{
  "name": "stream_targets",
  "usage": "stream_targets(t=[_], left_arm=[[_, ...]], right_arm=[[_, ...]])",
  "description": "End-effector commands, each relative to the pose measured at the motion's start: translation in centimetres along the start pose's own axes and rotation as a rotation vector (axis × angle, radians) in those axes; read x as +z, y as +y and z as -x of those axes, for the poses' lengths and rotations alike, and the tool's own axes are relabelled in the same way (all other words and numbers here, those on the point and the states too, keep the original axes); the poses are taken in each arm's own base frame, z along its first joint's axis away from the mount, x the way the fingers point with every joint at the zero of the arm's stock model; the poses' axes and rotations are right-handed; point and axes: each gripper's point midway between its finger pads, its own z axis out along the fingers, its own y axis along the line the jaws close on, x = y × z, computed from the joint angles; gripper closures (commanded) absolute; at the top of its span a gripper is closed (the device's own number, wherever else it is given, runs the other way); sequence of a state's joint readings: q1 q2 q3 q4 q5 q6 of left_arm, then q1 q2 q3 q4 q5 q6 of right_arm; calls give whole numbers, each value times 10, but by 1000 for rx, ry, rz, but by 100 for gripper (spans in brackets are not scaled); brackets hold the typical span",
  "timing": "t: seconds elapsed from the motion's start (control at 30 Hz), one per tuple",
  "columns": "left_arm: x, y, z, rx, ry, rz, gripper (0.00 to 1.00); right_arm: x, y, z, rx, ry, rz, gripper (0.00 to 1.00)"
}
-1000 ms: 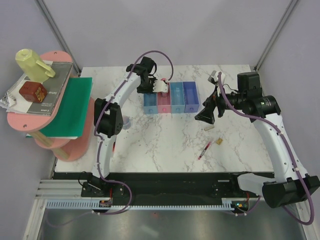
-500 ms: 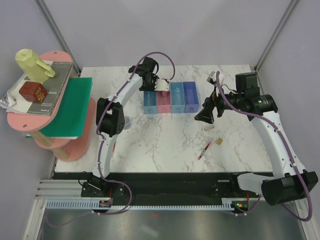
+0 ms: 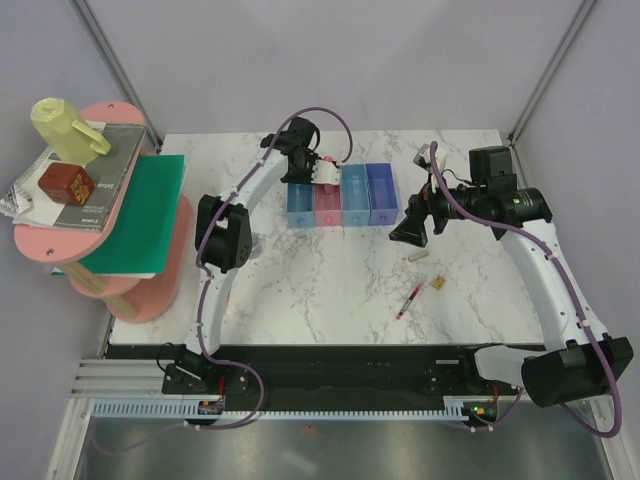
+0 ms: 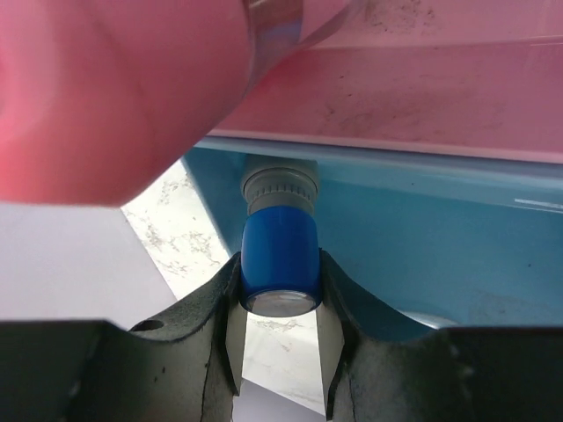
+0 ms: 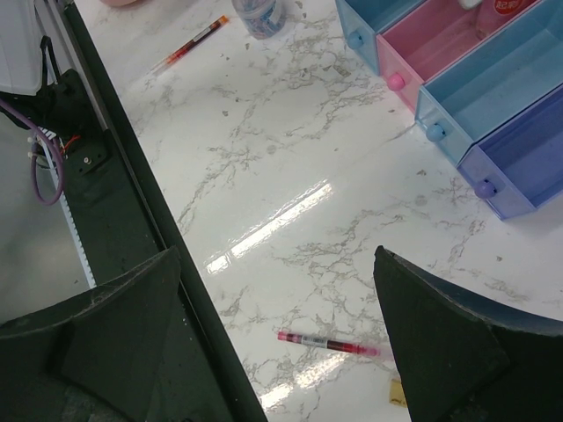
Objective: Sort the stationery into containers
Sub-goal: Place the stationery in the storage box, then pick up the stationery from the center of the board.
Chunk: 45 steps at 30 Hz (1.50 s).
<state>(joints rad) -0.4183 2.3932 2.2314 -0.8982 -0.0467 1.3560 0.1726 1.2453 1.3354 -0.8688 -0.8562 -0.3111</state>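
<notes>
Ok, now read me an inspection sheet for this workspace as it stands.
Surface: white marble table with grey veins.
Job's things: four joined bins at the back; red pen and tan block loose front right; second red pen and roll near the left arm.
Clutter: green sheet, books and jug on the pink shelf, left of the table.
Claws: left claw shut on blue piece beside the pink bin; right claw open, holding nothing, above the table.
Cables: purple cables run along both arms, one looping behind the bins.
Surroundings: grey walls, metal rails and floor.
</notes>
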Motion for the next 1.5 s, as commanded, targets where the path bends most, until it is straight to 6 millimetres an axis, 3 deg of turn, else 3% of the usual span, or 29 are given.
stream_targets(t=[0.0, 0.2, 0.3, 0.83, 0.93, 0.97, 1.07, 1.17, 1.2, 1.27, 1.3, 1.37, 1.4, 1.43, 1.47], left_arm=[[4, 0, 10, 52, -20, 1, 73], [8, 0, 11, 56, -9, 8, 42], [8, 0, 11, 57, -5, 9, 31], [4, 7, 19, 40, -8, 56, 29], [-13, 14, 25, 24, -31, 83, 29], [-27, 19, 27, 18, -43, 105, 29], [-43, 11, 29, 15, -57, 99, 29], [-74, 8, 31, -16, -77, 122, 29], [-94, 6, 30, -45, -89, 141, 29], [-111, 1, 31, -72, -106, 150, 29], [-115, -8, 28, -95, -106, 138, 29], [-149, -12, 25, -110, -122, 171, 28], [-152, -24, 22, -121, -118, 150, 27], [-172, -28, 23, -128, -148, 164, 26], [-178, -47, 18, -137, -142, 101, 25]], right_arm=[[1, -1, 5, -32, -27, 14, 2], [1, -1, 4, -29, -26, 15, 2], [1, -2, 4, -28, -28, 15, 2], [0, -1, 5, -24, -37, 17, 2], [-2, 1, 8, -31, -43, 15, 2], [-3, 1, 8, -31, -45, 13, 2], [-4, 4, 9, -33, -49, 13, 2], [-8, 7, 13, -45, -62, 9, 2], [-9, 8, 13, -44, -63, 7, 2], [-11, 11, 14, -53, -70, 8, 2], [-12, 12, 15, -53, -74, 7, 2], [-14, 14, 16, -62, -79, 5, 2], [-16, 15, 17, -64, -83, 1, 2], [-16, 15, 18, -67, -84, -1, 2], [-18, 16, 19, -72, -88, -6, 2]])
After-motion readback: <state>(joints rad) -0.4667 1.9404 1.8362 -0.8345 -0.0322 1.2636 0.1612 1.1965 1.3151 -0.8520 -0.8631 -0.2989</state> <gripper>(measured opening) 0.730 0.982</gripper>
